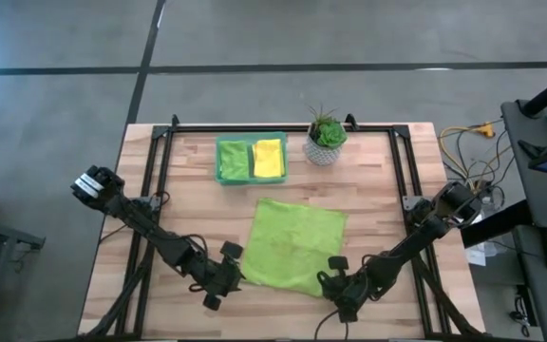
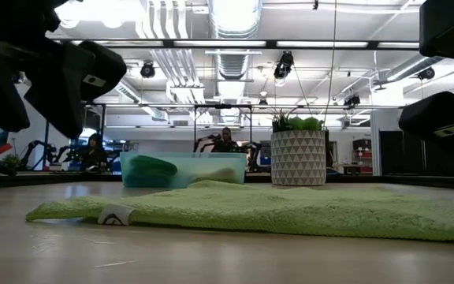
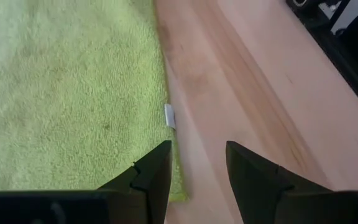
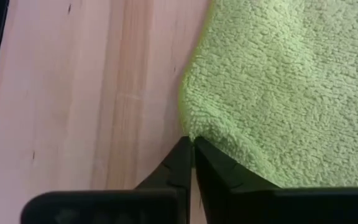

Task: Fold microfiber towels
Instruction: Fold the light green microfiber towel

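High view: the lime green square microfiber towel [image 1: 294, 246] lies spread flat on the wooden table [image 1: 387, 209], its near edge running between the two arms, so each gripper sits at one near corner. The right gripper [image 4: 192, 146] has its fingers pressed together at its corner; whether any cloth is pinched, I cannot tell. The left gripper [image 3: 197, 163] stands part-open, straddling the towel's other near corner beside the small white label [image 3: 170, 116]. The fold would likely go away from both arms.

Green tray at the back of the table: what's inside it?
The green tray holds two folded towels side by side: a lime green towel and a yellow towel. They cover the tray floor, so anything beneath them is hidden.
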Tool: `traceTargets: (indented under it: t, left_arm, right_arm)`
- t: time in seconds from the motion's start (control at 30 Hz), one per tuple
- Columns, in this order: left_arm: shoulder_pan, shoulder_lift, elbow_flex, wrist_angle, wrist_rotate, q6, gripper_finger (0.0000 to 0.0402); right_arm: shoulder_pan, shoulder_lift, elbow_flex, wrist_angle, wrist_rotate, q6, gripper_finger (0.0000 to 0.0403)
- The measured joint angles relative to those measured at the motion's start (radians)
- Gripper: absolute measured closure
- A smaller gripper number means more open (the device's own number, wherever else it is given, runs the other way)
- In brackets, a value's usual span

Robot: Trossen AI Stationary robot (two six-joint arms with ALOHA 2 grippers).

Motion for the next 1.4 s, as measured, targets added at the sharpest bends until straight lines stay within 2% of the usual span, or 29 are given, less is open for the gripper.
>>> traceTargets:
  t: [0.2,0.47,0.57,0.7,0.8,0.93,1.2,1.4]
  left_arm:
    - [0.0,0.005,-0.038,0.021,0.001,-0.06,0.0265]
    - [0.003,0.097,-0.046,0.04,0.0,-0.093,0.0265]
    - [0.011,0.132,-0.043,0.056,0.0,-0.182,0.0265]
    - [0.022,0.166,-0.042,0.066,0.065,-0.307,0.0268]
    - [0.023,0.175,-0.043,0.06,0.101,-0.336,0.0298]
    - [0.024,0.153,-0.04,0.006,0.136,-0.343,0.0386]
    - [0.023,0.048,-0.049,-0.062,0.123,-0.331,0.0401]
    - [0.022,-0.016,-0.047,-0.044,0.127,-0.333,0.0401]
  right_arm:
    - [-0.001,0.0,0.0,-0.002,-0.016,0.008,0.0393]
    - [-0.002,0.001,-0.001,-0.002,-0.023,0.057,0.0394]
    - [-0.002,0.001,-0.001,-0.002,-0.023,0.07,0.0394]
    - [-0.002,0.001,-0.001,-0.002,-0.025,0.073,0.0394]
    - [-0.002,0.0,-0.001,-0.002,-0.027,0.073,0.0394]
    - [-0.002,-0.019,-0.003,-0.01,-0.048,0.081,0.0394]
    - [-0.002,-0.111,-0.01,-0.042,-0.074,0.085,0.0394]
    - [-0.002,-0.188,-0.007,-0.04,-0.086,0.106,0.0395]
